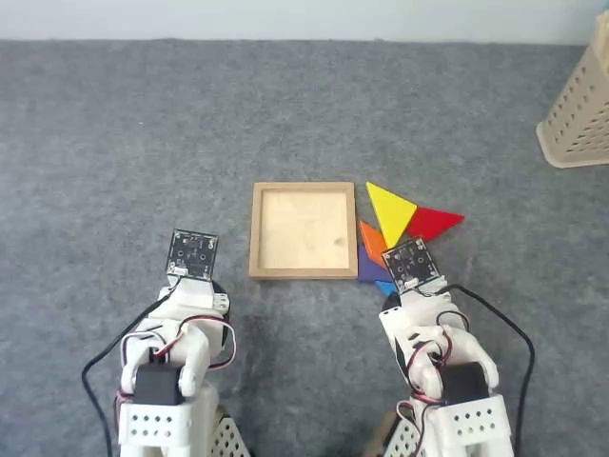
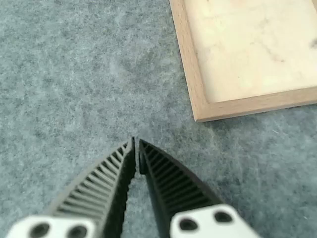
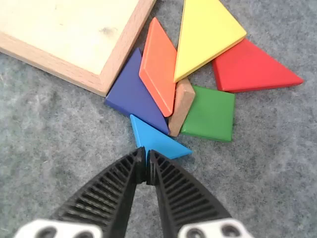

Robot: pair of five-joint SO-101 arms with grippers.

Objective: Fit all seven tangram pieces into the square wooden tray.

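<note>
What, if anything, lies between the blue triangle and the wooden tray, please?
The purple piece lies between the blue triangle and the wooden tray, beside the tray's corner. Nothing visible stands between the right gripper and the blue triangle.

Left end effector [image 2: 134, 144] and right end effector [image 3: 147, 153] both pinched closed, tips together, pointing downward.
</note>
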